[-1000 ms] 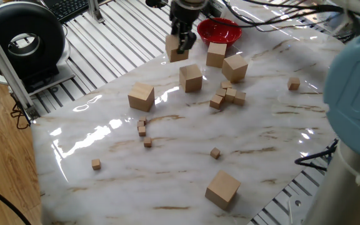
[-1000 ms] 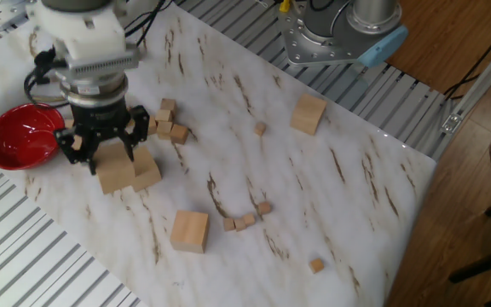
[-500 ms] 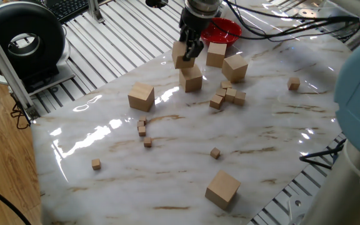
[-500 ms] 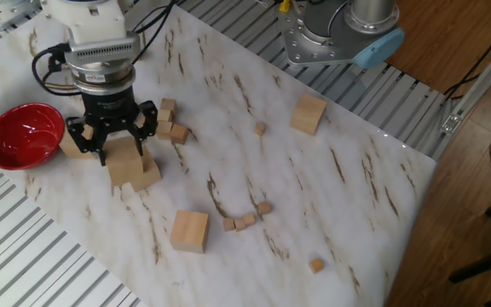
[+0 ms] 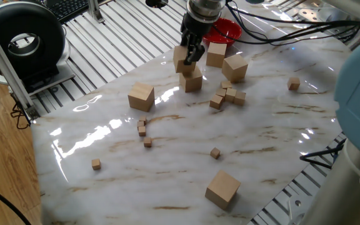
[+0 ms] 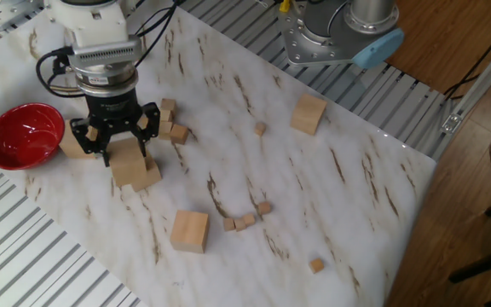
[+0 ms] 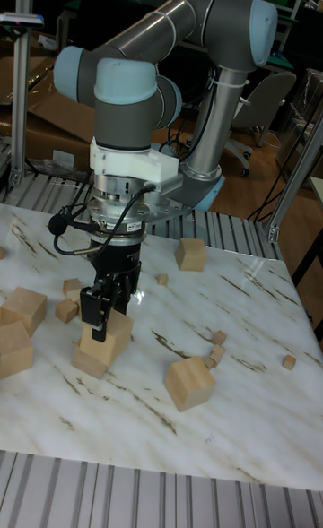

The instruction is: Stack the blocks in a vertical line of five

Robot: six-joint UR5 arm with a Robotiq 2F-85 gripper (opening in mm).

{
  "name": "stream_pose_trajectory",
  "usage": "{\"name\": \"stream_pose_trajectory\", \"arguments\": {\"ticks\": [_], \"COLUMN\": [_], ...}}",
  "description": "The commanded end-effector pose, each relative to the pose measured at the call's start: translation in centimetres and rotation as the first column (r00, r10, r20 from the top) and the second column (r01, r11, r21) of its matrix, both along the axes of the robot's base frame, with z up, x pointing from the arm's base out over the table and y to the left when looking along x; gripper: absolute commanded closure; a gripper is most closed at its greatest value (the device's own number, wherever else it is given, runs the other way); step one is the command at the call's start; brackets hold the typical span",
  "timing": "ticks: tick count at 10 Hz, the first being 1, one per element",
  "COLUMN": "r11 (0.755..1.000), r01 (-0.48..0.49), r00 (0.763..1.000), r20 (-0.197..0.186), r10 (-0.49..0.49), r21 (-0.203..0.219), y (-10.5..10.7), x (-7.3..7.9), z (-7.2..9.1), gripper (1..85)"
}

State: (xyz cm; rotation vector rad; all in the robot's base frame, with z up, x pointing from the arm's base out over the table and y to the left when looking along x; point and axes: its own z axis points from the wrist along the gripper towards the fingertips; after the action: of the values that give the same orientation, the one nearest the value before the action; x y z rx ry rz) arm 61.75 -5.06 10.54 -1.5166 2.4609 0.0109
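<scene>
UR5 arm w/ two-finger gripper (image 5: 188, 55) over a marble table (image 5: 186, 162), at approx. 12 o'clock in one fixed view. Its fingers are clamped on a large tan block (image 5: 183, 58); held block (image 6: 126, 162) sits on top of, or just above, a second block (image 5: 193, 79) — contact can't be confirmed. In the tall fixed view the held block (image 7: 108, 329) looks turned a bit relative to the lower block (image 7: 91, 362).

Other large blocks, one fixed view: one (image 5: 141, 97) at approx. 9 o'clock of the pair, apart from it; two more, one (image 5: 216, 54) just beside a red bowl (image 5: 220, 30) and one (image 5: 235, 67) tilted, at approx. 2–3 o'clock of the pair; one (image 5: 222, 189) alone near the table's 6 o'clock edge, well apart.

Tiny cubes: a cluster (image 5: 227, 95) at approx. 4 o'clock of the pair, a small group (image 5: 142, 127) near table centre-left, singles scattered elsewhere.

Black round device (image 5: 22, 39) sits off the table at approx. 10 o'clock. Cables trail from the arm's wrist.
</scene>
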Motion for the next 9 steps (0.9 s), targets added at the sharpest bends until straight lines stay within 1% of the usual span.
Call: {"name": "stream_pose_trajectory", "arguments": {"ticks": [1, 2, 4, 6, 8, 9], "r11": [1.000, 0.999, 0.996, 0.995, 0.991, 0.991], "r01": [-0.026, -0.032, -0.053, -0.064, -0.095, -0.103], "r00": [0.999, 0.999, 0.998, 0.998, 0.995, 0.995], "r20": [-0.034, -0.040, -0.034, -0.034, -0.020, -0.019], "r10": [0.026, 0.031, 0.051, 0.061, 0.093, 0.102], "r21": [-0.005, -0.024, -0.066, -0.077, -0.095, -0.089], "y": [-0.1, -0.5, -1.4, -1.5, -1.6, -1.4], "x": [-1.0, -1.2, -1.1, -1.0, -0.7, -0.7], "z": [-0.3, -0.4, -0.4, -0.6, -0.6, -0.5], "gripper": [84.7, 84.7, 84.3, 84.3, 84.3, 84.3]}}
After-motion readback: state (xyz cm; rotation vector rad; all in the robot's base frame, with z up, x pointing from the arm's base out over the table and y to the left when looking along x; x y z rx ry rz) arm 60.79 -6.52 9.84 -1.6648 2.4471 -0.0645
